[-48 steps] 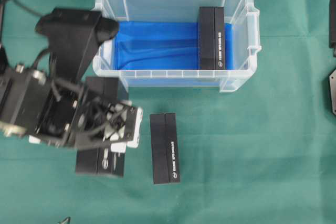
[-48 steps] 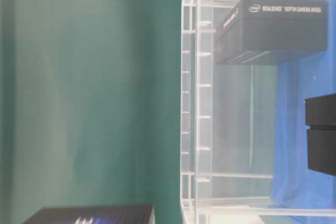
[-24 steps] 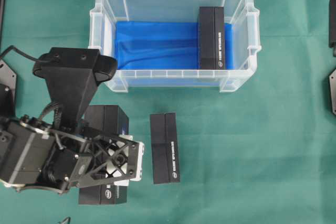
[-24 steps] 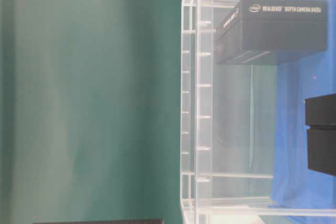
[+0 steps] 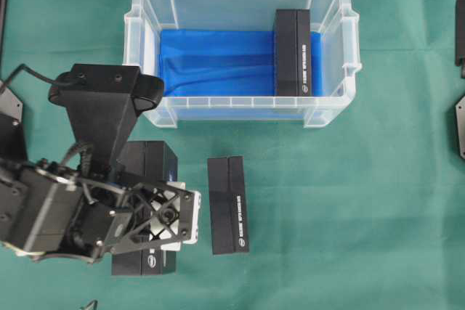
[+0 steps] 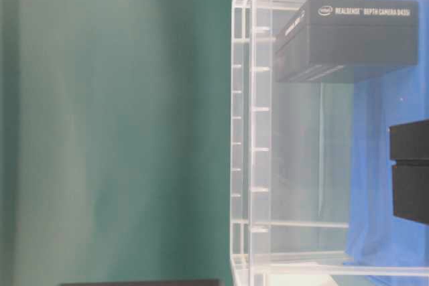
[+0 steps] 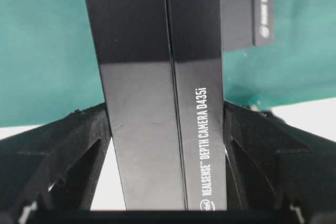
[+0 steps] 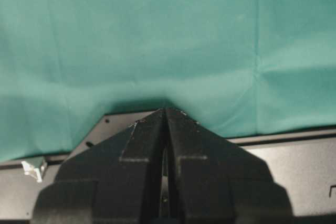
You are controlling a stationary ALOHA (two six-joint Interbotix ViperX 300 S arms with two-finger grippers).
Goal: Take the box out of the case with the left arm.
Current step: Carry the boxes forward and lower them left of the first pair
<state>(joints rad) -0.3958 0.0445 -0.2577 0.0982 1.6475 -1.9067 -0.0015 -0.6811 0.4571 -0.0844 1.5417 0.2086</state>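
Gripping box [image 7: 163,103] lower left of frame, left gripper [image 5: 156,219] fingers [image 7: 79,150] clamped on sides. Risk: skewed drop onto neighbour box [image 5: 228,204]. Right gripper [image 8: 166,129] clenched, empty. One box still in case [image 5: 138,49].

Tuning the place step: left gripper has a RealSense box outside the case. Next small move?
Probably lower the box with the left gripper still shut. Its fingers press both sides of the RealSense box, which is outside the case, over the green cloth; it does not rest there yet.
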